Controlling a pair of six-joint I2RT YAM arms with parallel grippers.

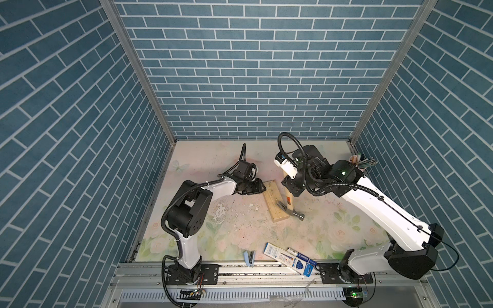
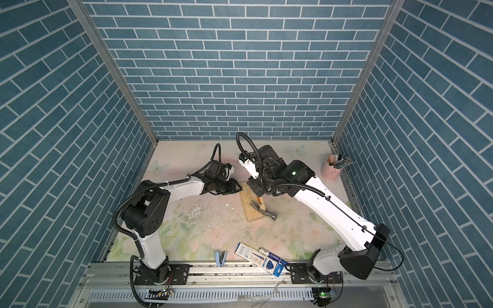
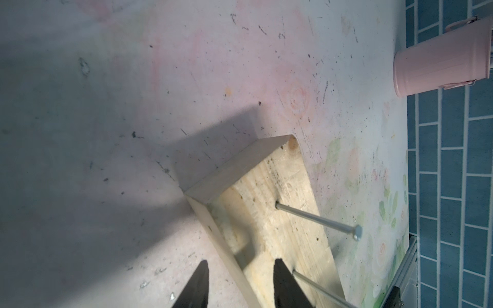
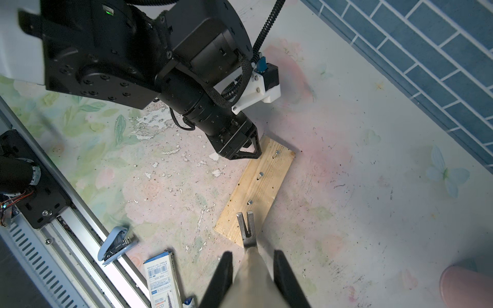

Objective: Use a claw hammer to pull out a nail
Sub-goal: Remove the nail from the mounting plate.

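The claw hammer [image 4: 246,229] has a pale wooden handle and a dark steel head [image 1: 291,210]. Its head is held above the near end of a pale wooden board [image 4: 256,184]. My right gripper [image 4: 252,280] is shut on the handle [image 1: 288,198], which slopes up and away from the head. The claw's V is above the board and points at the nearest nail [image 4: 250,202], a short gap away. Two more nails [image 4: 261,174] stand farther along. My left gripper [image 3: 241,282] is open at the board's far end [image 1: 266,185], one fingertip [image 3: 280,277] over the wood, the other beside its edge.
A pink cup [image 1: 356,160] of pens stands at the far right corner. A blue stapler [image 1: 249,258] and a blue-and-white pen box [image 1: 290,262] lie by the front rail [image 1: 253,269]. Flaked paint [image 1: 221,213] litters the floral table left of the board.
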